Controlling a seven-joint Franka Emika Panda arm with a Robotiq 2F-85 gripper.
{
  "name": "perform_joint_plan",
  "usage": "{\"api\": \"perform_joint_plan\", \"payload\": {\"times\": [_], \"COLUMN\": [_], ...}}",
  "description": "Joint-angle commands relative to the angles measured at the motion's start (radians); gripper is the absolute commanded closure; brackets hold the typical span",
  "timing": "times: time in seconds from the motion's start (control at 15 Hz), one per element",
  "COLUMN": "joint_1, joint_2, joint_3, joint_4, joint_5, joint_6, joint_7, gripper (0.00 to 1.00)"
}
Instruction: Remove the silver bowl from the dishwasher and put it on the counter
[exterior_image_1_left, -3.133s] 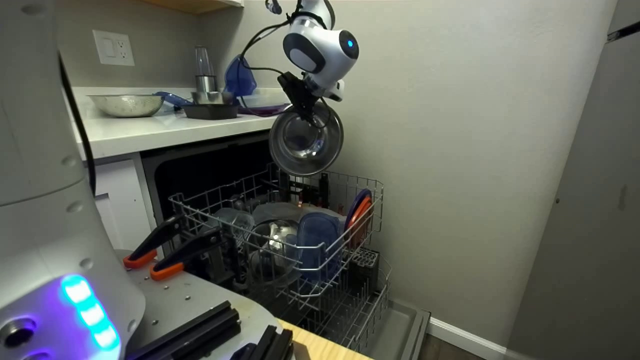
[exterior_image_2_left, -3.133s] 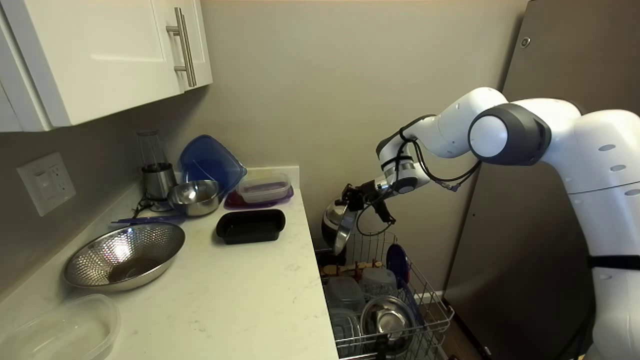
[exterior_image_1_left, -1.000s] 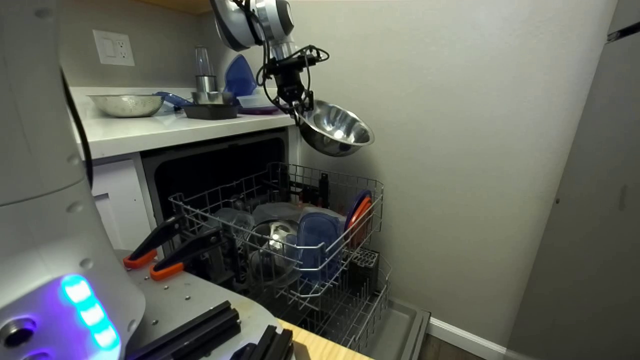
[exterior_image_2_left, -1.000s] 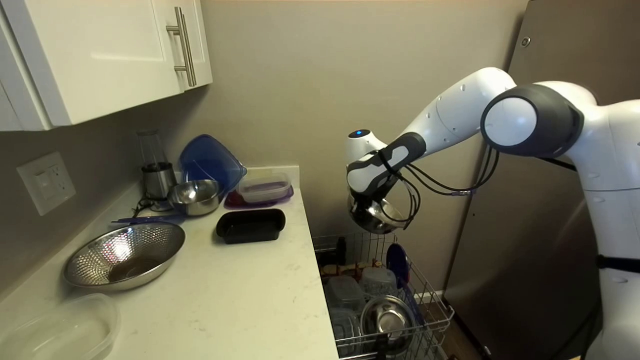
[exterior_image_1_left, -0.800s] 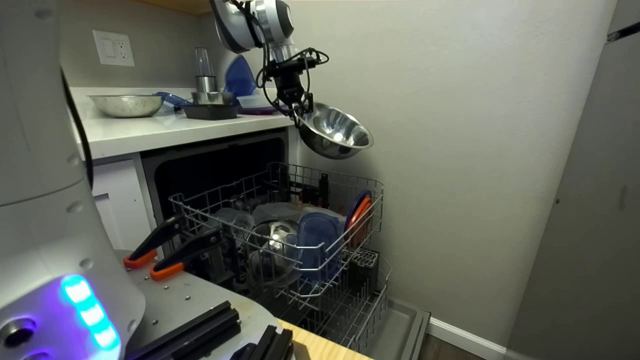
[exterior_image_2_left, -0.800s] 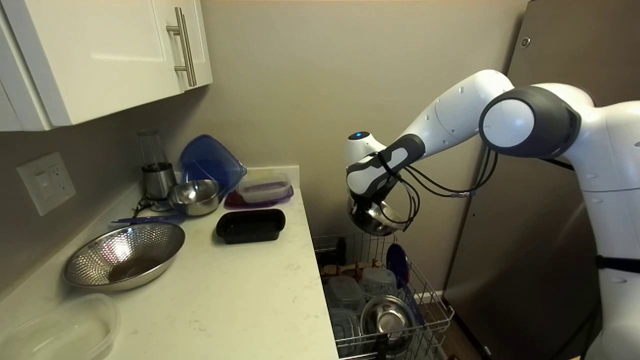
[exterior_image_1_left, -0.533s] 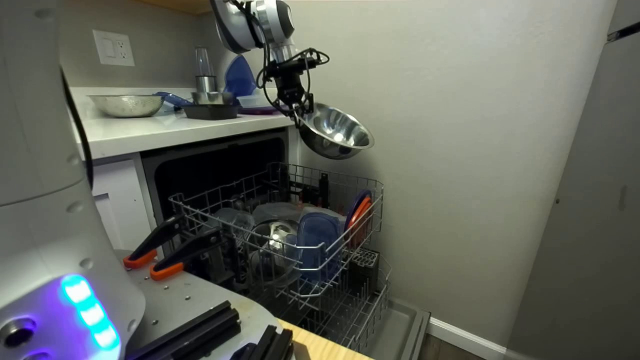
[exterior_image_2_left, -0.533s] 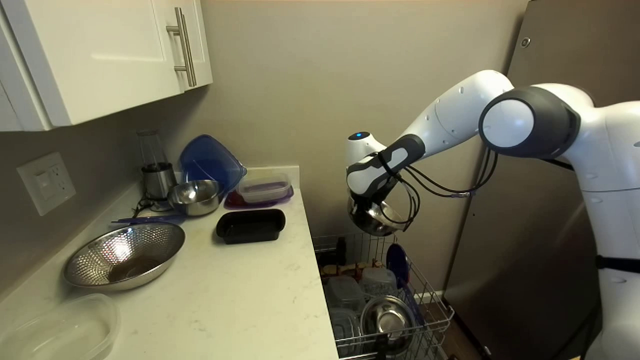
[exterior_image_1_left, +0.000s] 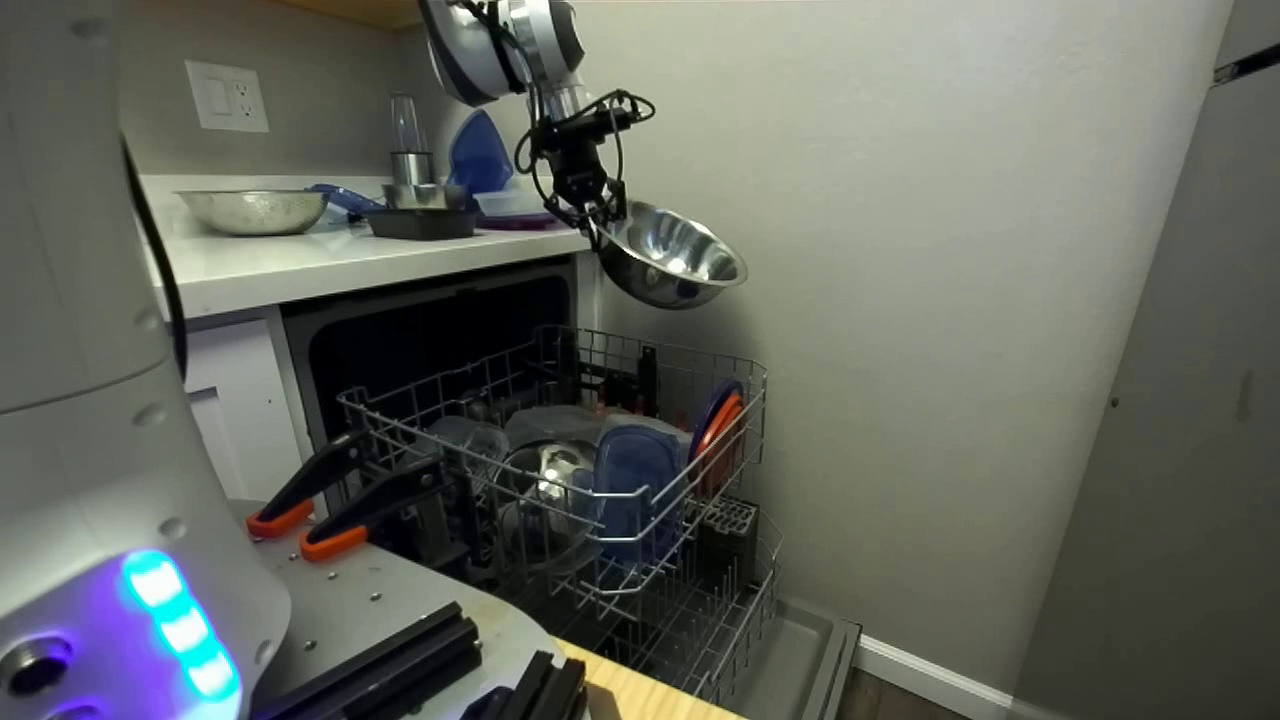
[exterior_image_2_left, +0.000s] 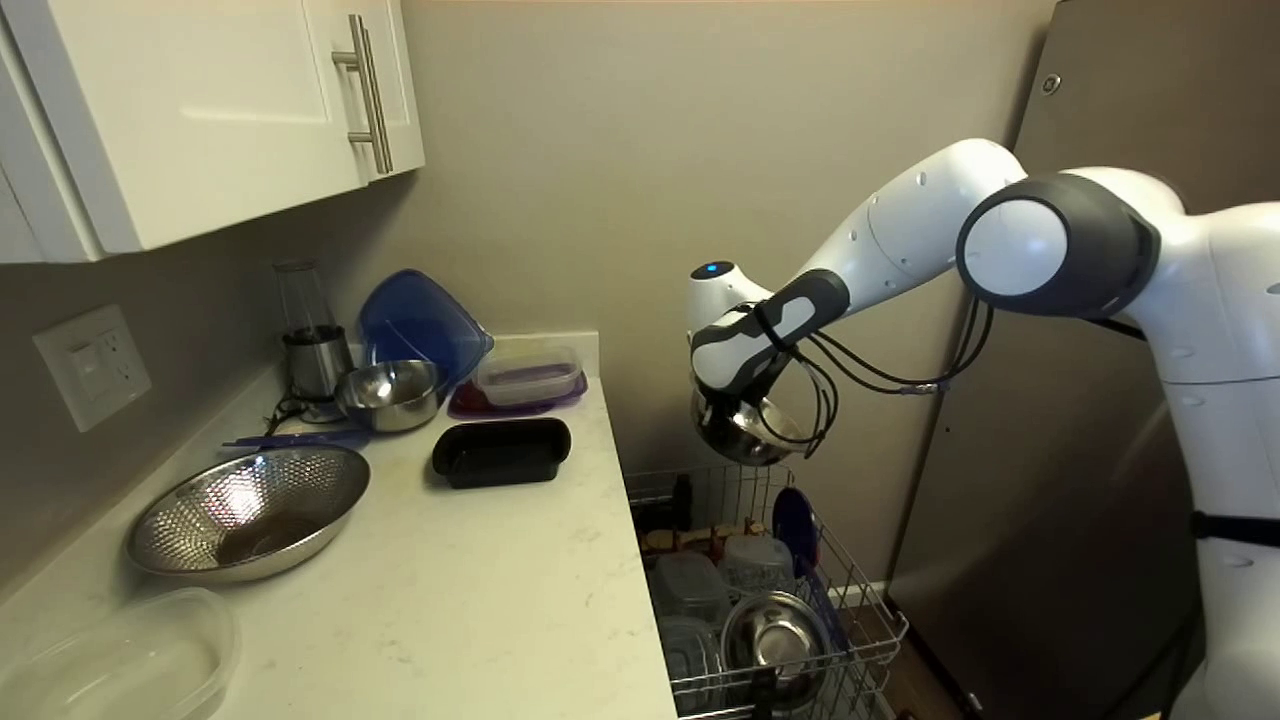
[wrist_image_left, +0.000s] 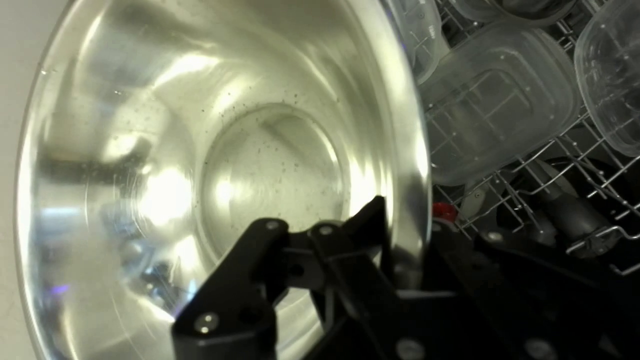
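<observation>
The silver bowl (exterior_image_1_left: 682, 264) is shiny and mirror-like. It hangs tilted in the air above the dishwasher (exterior_image_1_left: 420, 330), opening partly upward, beside the counter's end; it also shows in an exterior view (exterior_image_2_left: 750, 437) behind the arm. My gripper (exterior_image_1_left: 603, 222) points down and is shut on the bowl's near rim. In the wrist view the fingers (wrist_image_left: 407, 237) stand on both sides of the rim, and the bowl's inside fills the left half. The counter (exterior_image_2_left: 480, 580) is white, with its front edge (exterior_image_1_left: 400, 270) left of the bowl, at about the gripper's height.
On the counter stand a perforated metal bowl (exterior_image_2_left: 250, 515), another steel bowl (exterior_image_2_left: 390, 395), a black pan (exterior_image_2_left: 502, 452), plastic containers (exterior_image_2_left: 530, 376) and a blender (exterior_image_2_left: 316, 350). Another steel bowl (exterior_image_2_left: 777, 640) and containers sit in the pulled-out rack (exterior_image_2_left: 870, 640). A wall is behind; a cabinet overhangs (exterior_image_2_left: 220, 120).
Since three seconds ago my wrist has turned, and the bowl has gone from hanging nearly on edge to tilted with its opening upward. In the last half second the bowl rises very slightly.
</observation>
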Motion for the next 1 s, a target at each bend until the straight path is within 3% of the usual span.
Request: {"api": "perform_joint_plan", "payload": {"times": [0.0,0.4,0.67,0.93], "joint_1": [0.066,0.194,0.232,0.25], "joint_2": [0.012,0.051,0.08,0.08], "joint_3": [0.021,0.095,0.136,0.166], "joint_4": [0.158,0.452,0.564,0.599], "joint_5": [-0.121,-0.249,-0.296,-0.327], "joint_6": [-0.163,-0.413,-0.446,-0.409], "joint_7": [-0.039,-0.18,-0.355,-0.52], "gripper": [0.98,0.98,0.98,0.98]}}
